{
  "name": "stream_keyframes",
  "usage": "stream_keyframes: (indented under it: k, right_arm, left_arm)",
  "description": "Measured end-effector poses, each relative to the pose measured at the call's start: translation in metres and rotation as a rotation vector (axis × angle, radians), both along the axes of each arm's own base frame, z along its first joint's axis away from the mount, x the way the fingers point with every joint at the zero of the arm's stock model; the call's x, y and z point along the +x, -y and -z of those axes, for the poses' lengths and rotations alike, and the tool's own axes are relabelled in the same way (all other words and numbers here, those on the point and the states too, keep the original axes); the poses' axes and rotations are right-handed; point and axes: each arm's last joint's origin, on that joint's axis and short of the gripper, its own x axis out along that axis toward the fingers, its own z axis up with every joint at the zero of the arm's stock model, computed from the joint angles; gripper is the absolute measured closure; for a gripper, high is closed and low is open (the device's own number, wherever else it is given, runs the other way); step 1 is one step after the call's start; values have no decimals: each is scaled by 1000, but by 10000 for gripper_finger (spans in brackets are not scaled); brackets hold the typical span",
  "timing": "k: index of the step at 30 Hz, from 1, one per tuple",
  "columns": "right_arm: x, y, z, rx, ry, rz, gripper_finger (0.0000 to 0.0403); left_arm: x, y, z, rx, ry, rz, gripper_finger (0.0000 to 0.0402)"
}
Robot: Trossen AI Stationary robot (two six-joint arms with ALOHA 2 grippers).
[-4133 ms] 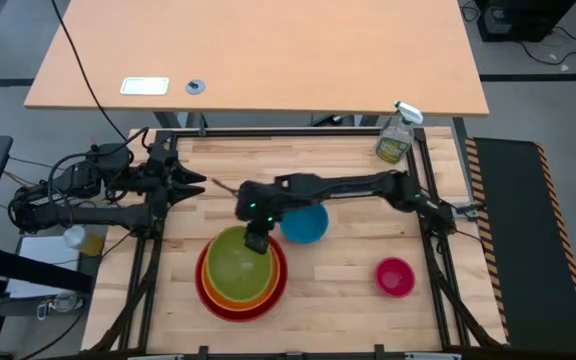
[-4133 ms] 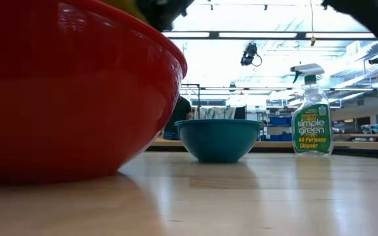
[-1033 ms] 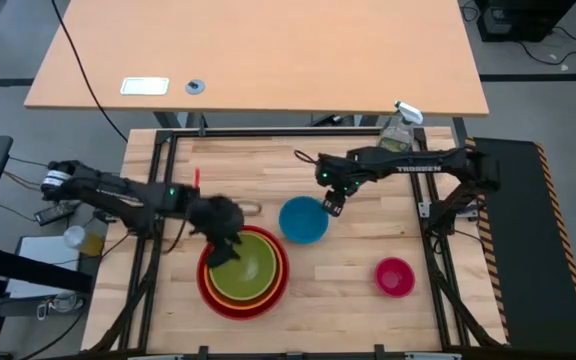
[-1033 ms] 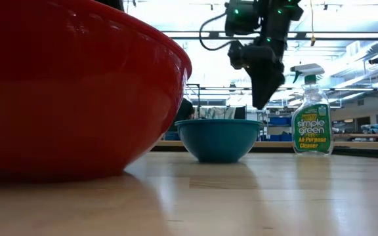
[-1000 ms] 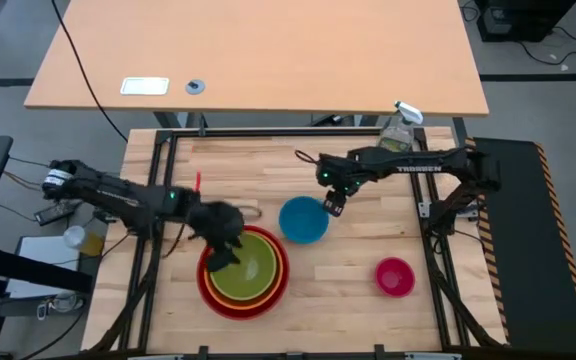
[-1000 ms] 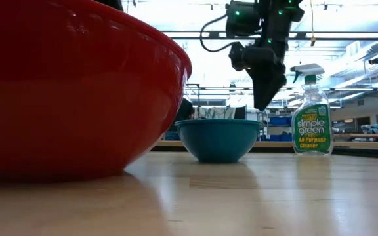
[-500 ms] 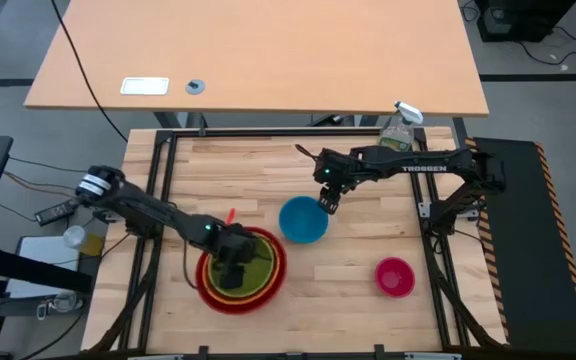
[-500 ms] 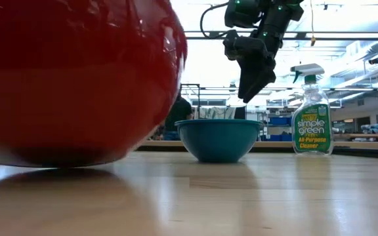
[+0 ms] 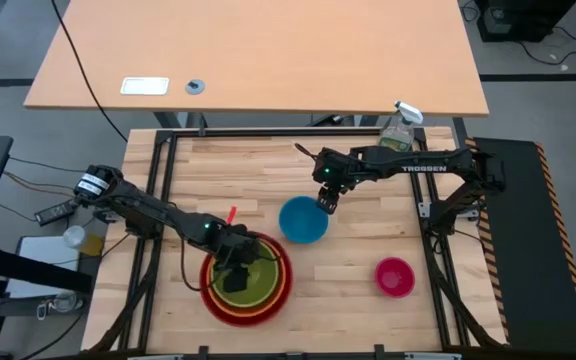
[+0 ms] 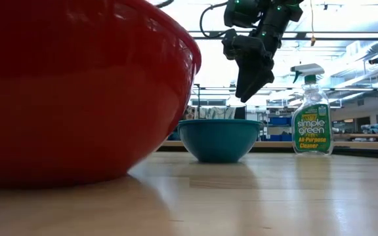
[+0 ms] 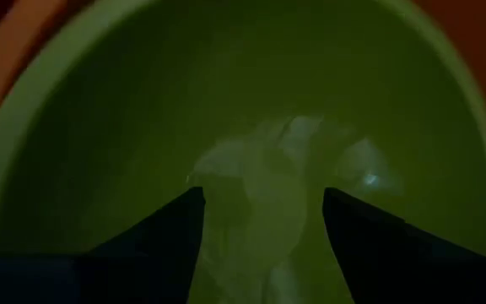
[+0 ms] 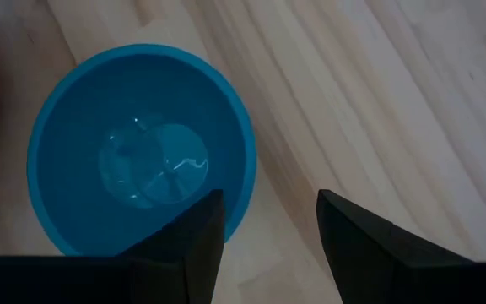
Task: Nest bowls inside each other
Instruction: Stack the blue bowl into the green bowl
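Since the blue bowl is next in size, work these lines in order:

Step in hand: you are holding the right gripper (image 9: 325,203) above the rim of the blue bowl (image 9: 303,220), which I judge is next to go into the stack.

How to do it well: lower so 1 finger goes inside the wall and 1 outside, then close; keep the bowl level as you lift.

Right gripper: its fingers (image 12: 184,236) stand apart and empty, above the bowl's rim at that bowl's upper-right edge in the high view, not touching it.

Blue bowl: upright on the table (image 9: 358,260), centre of the high view, just right of the stack.

Left gripper: down inside the lime green bowl (image 9: 245,282), fingers (image 11: 154,236) spread, holding nothing. Clear it first.

Stack: lime green in orange bowl (image 9: 279,276) in red bowl (image 9: 213,298), lower left of centre.

Magenta pink bowl (image 9: 395,276): alone at lower right, well apart from both grippers.

Spray bottle (image 9: 397,136): upper right corner; keep away.
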Motion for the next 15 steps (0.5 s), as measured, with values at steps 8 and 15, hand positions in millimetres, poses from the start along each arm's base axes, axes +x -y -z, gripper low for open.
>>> stream_keyframes:
  k: [8,15]
  right_arm:
    - [2,0,-1,-4,18,-1,208]
    - [1,0,0,-5,5,-26,208]
  left_arm:
    - [8,4,-18,-29,69,34,155]
    - [5,1,-50,-35,173,22,155]
